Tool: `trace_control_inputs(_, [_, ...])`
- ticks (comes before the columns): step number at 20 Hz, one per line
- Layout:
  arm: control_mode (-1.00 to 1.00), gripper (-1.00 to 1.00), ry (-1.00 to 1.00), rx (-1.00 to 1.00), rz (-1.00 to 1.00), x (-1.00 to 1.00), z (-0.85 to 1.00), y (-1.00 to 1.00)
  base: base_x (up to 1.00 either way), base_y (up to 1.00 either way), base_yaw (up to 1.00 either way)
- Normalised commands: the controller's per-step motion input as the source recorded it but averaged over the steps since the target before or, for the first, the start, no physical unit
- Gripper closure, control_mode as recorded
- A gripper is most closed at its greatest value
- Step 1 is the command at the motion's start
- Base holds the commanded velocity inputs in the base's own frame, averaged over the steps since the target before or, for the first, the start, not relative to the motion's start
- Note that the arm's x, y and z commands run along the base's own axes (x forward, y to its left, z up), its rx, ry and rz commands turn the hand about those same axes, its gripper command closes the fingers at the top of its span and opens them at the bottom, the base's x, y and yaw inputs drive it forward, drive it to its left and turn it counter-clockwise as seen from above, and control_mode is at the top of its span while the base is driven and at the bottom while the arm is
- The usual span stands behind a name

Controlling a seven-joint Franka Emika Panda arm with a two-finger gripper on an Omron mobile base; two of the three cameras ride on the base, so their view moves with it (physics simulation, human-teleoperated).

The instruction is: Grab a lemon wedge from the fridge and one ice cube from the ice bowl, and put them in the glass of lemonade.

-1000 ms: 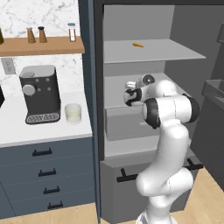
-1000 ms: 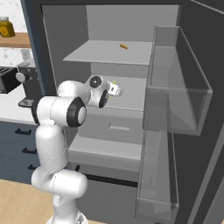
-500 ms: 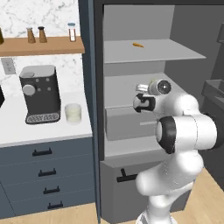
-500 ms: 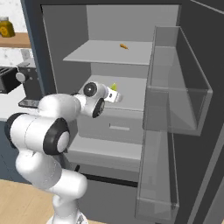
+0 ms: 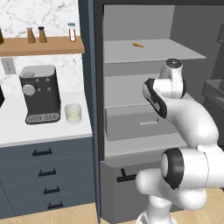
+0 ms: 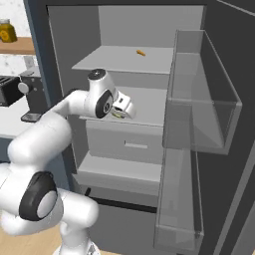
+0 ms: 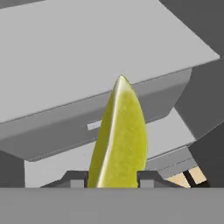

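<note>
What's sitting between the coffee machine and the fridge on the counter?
The glass of lemonade stands there, beside the coffee machine and short of the fridge, seen in the left base view.

Bright yellow-green lemon wedge with a pale cream edge, against light grey fridge shelves. Tall dark grey fridge, a small orange bit up top. Pale whitish-yellow clear glass tumbler beside a black coffee machine on the white tabletop.

The grey band is cutting off the lower end of the yellow-green lemon wedge, and the white forearm is hiding the gripper in the left base view.
</note>
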Motion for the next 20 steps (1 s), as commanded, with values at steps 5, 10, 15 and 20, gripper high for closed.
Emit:
trace_control_inputs(5, [-1.0, 1.0, 0.26, 0.0, 0.0, -1.0, -0.43, 0.01, 0.0, 0.0, 0.0])
trace_control_inputs(10, [1.0, 1.0, 0.05, 0.0, 0.03, -0.6, -0.25, 0.17, -0.4, 0.26, 0.06])
trace_control_inputs(15, [1.0, 1.0, 0.0, 0.0, 0.0, 0.0, 0.0, 0.0, -0.94, 1.0, 0.24])
trace_control_inputs(20, [1.0, 1.0, 0.0, 0.0, 0.0, 0.0, 0.0, 0.0, -0.03, 1.0, 0.17])
